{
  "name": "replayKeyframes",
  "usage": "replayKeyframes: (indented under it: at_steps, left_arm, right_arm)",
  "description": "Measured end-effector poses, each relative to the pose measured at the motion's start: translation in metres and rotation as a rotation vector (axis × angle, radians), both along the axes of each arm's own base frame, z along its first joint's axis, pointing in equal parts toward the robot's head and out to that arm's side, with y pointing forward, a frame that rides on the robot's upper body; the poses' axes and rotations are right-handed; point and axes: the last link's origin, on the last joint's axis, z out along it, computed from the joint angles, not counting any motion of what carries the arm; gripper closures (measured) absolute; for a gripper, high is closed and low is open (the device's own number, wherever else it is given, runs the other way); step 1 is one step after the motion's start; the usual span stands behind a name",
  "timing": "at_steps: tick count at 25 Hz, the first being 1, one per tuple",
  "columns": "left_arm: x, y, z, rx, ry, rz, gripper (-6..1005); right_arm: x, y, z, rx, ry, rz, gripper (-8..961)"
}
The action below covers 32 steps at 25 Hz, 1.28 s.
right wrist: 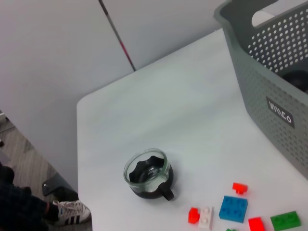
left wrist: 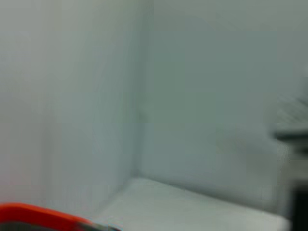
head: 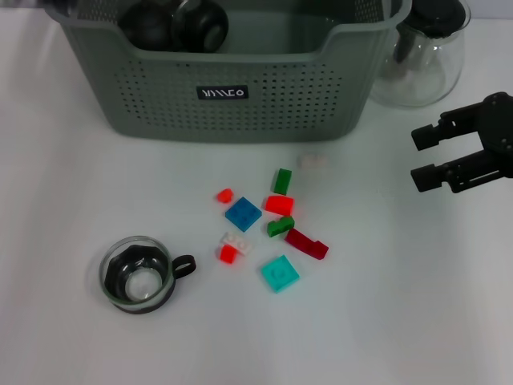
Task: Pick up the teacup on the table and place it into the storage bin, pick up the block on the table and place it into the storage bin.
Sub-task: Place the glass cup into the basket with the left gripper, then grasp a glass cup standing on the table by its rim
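Observation:
The teacup (head: 138,274), clear glass with a black base and handle, stands on the white table at the near left; the right wrist view shows the teacup (right wrist: 148,173) too. Several small blocks lie mid-table, among them a blue block (head: 243,213) (right wrist: 233,208), a teal block (head: 280,273), a dark red block (head: 307,243) and a green block (head: 282,180). The grey-green storage bin (head: 240,104) (right wrist: 269,72) stands behind them. My right gripper (head: 418,156) hovers open and empty at the right, apart from the blocks. The left gripper is out of view.
A clear glass teapot (head: 421,56) with a black lid stands right of the bin. Dark round objects (head: 176,24) lie inside the bin. The table's far corner (right wrist: 82,103) and a person's shoe (right wrist: 67,211) on the floor show in the right wrist view.

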Motion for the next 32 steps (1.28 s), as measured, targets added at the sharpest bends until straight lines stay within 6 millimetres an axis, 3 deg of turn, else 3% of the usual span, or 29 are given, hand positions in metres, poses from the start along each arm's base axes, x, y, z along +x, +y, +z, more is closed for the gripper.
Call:
replayKeyframes:
  at_steps: [8, 13, 19, 23, 32]
  left_arm:
    - [-0.050, -0.052, 0.000, -0.212, 0.189, -0.038, 435]
    - [-0.076, -0.074, -0.001, -0.243, 0.323, 0.033, 435]
    - [-0.107, -0.078, -0.009, -0.225, 0.507, 0.202, 436]
    - [-0.124, -0.071, -0.022, -0.190, 0.648, 0.340, 436]
    - [-0.132, -0.061, -0.053, -0.238, 0.740, 0.405, 435]
  right_arm:
    - [0.002, 0.001, -0.003, 0.022, 0.020, -0.024, 142]
    - [0.004, 0.003, -0.008, 0.028, 0.029, -0.046, 143]
    - [0.003, 0.005, -0.015, 0.029, 0.036, -0.047, 143]
    - [0.001, 0.006, -0.018, 0.029, 0.038, -0.046, 143]
    - [0.001, 0.007, -0.018, 0.036, 0.042, -0.048, 143]
